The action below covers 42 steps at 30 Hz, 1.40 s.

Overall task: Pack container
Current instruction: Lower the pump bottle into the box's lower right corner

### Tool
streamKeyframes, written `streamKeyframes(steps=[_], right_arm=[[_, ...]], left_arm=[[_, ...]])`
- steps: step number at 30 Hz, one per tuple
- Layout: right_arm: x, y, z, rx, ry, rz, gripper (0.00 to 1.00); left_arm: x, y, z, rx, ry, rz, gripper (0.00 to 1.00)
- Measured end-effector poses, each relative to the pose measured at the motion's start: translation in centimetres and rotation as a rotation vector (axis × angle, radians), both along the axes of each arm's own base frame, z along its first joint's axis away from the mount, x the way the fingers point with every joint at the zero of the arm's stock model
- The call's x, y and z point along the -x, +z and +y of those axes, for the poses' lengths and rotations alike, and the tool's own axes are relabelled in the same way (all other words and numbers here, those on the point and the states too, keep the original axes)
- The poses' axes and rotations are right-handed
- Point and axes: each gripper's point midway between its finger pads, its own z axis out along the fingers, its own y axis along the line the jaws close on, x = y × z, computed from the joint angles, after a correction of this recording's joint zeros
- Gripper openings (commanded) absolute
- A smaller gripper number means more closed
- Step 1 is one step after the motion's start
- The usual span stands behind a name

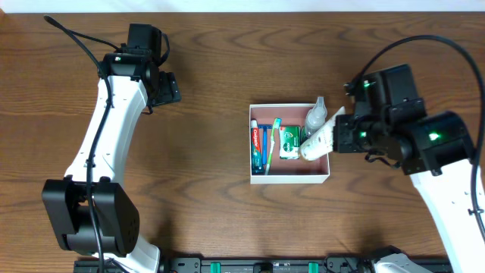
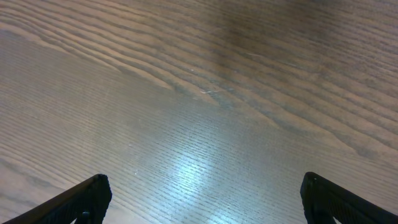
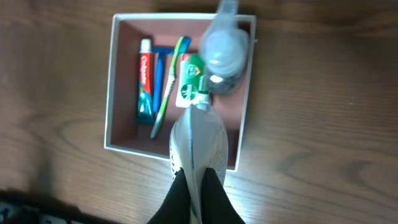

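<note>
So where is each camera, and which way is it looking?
Overhead: above the brown wooden table, looking straight down; both arms show, the left gripper and the right gripper.
Left wrist: on the left arm, looking down at bare table; its open black fingers show.
Right wrist: on the right arm, looking down into the shallow square white-walled cardboard box; its shut fingers pinch a soft white tube.
Shared: overhead and right wrist both show that box and tube.

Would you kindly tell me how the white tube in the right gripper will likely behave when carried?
The white tube looks soft, so it may flex where the right gripper pinches its flat end. Hanging cap-first, it could swing. Held by that end alone, it is probably light.
</note>
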Motion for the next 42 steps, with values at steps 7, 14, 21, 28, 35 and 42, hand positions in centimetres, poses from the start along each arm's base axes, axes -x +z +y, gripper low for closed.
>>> streamKeyframes(steps=[7,14,21,28,35,42], right_arm=[[0.0,-1.5,0.1,0.072,0.015,0.027,0.01],[-0.3,-1.7,-0.7,0.119,-0.005,0.019,0.01],[-0.5,-2.5,-0.7,0.127,-0.007,0.025,0.01],[-1.2,-4.0,-0.3,0.142,-0.003,0.06,0.01],[-1.6,-5.1,0.6,0.167,0.024,0.079,0.01],[-1.9,-6.4,0.7,0.222,0.035,0.105,0.01]], left_arm=[[0.0,0.0,0.0,0.0,0.0,0.0,0.98],[0.0,0.0,0.0,0.0,0.0,0.0,0.99],[0.0,0.0,0.0,0.0,0.0,0.0,0.98],[0.0,0.0,0.0,0.0,0.0,0.0,0.98],[0.0,0.0,0.0,0.0,0.0,0.0,0.98],[0.0,0.0,0.0,0.0,0.0,0.0,0.98]])
